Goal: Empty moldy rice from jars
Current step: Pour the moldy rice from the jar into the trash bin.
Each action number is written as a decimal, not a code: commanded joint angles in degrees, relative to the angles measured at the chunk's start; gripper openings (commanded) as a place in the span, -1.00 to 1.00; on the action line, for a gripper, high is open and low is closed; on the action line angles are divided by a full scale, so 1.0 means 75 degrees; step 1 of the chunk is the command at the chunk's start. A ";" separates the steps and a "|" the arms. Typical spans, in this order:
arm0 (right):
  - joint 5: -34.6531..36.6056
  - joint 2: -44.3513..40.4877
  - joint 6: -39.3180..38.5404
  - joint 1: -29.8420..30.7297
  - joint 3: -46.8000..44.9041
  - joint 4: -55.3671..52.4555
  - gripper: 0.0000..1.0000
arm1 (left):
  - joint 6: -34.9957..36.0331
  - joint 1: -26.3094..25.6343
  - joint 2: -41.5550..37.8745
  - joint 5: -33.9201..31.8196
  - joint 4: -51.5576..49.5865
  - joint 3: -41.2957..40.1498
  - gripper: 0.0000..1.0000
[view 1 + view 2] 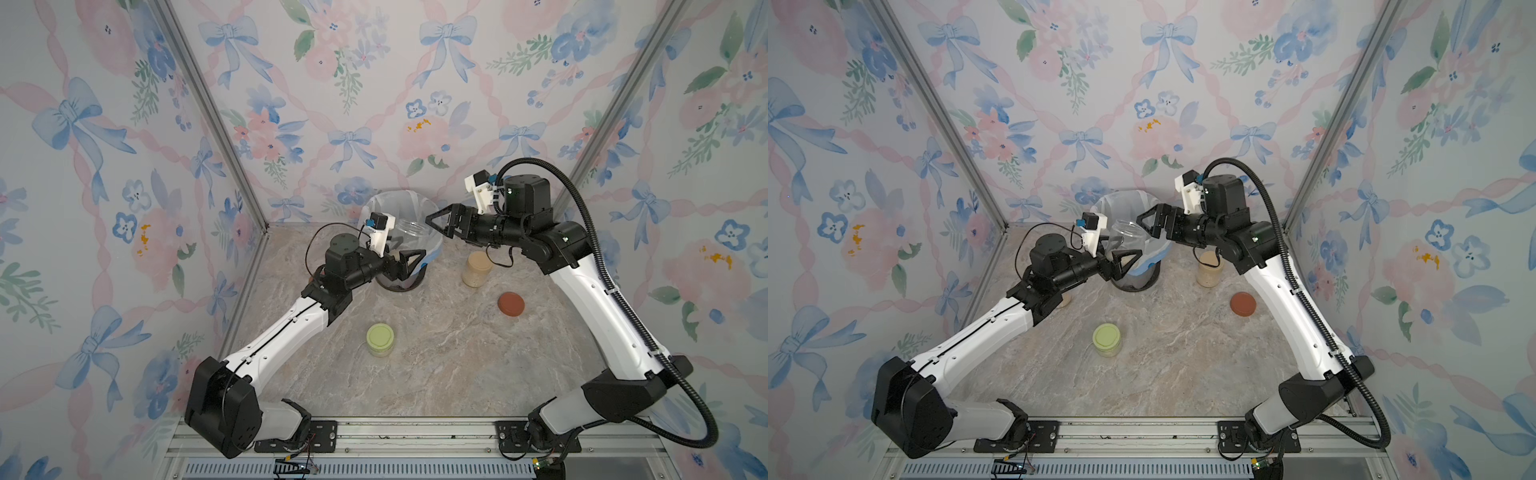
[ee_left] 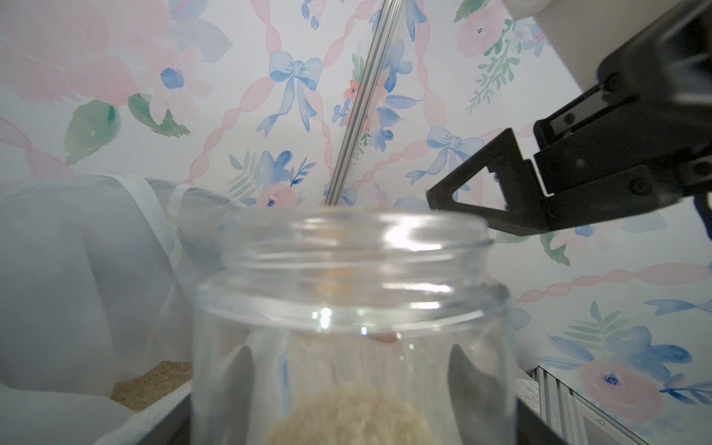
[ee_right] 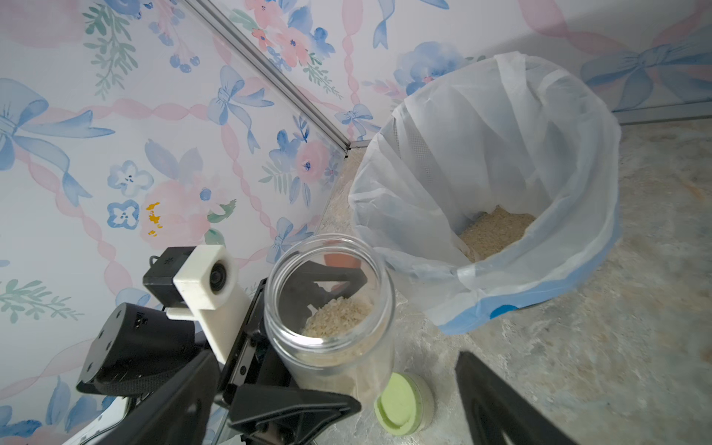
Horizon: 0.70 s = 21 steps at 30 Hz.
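My left gripper [image 1: 405,262] [image 2: 354,366] is shut on a clear, lidless jar [image 1: 409,232] [image 1: 1125,237] [image 2: 354,289] [image 3: 331,308]. It holds the jar tilted beside the near rim of the bin. A small heap of moldy rice [image 2: 339,416] [image 3: 335,318] lies in the jar's base, and both dark fingers [image 2: 239,385] show through the glass. My right gripper [image 1: 436,226] [image 1: 1148,224] [image 3: 410,379] hangs open and empty just right of the jar's mouth. A green-lidded jar [image 1: 380,338] [image 3: 400,402] and a beige-lidded jar [image 1: 478,268] [image 1: 1209,270] stand on the table.
The dark mesh bin with a white liner [image 1: 399,203] [image 3: 501,154] stands at the back and has rice [image 3: 495,231] on its bottom. A rust-red lid [image 1: 511,304] [image 1: 1243,304] lies flat at the right. Part of another jar [image 1: 1064,300] shows under my left arm.
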 commanded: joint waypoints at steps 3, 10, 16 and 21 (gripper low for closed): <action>0.0461 0.0345 -0.0159 0.0389 0.0219 0.0193 0.95 | -0.0036 0.0056 0.0069 -0.0003 0.0504 0.0502 -1.00; 0.1125 0.0810 -0.0447 0.0782 0.0548 -0.0049 0.95 | 0.0043 0.0056 0.0226 0.0096 0.0472 0.0643 -1.00; 0.1482 0.1406 -0.0514 0.0872 0.0881 -0.0169 0.95 | 0.0105 0.0053 0.0317 0.0098 0.0467 0.0729 -1.00; 0.1592 0.1711 -0.0442 0.0948 0.1062 -0.0071 0.95 | 0.0116 0.0068 0.0493 0.0136 0.0480 0.0966 -1.00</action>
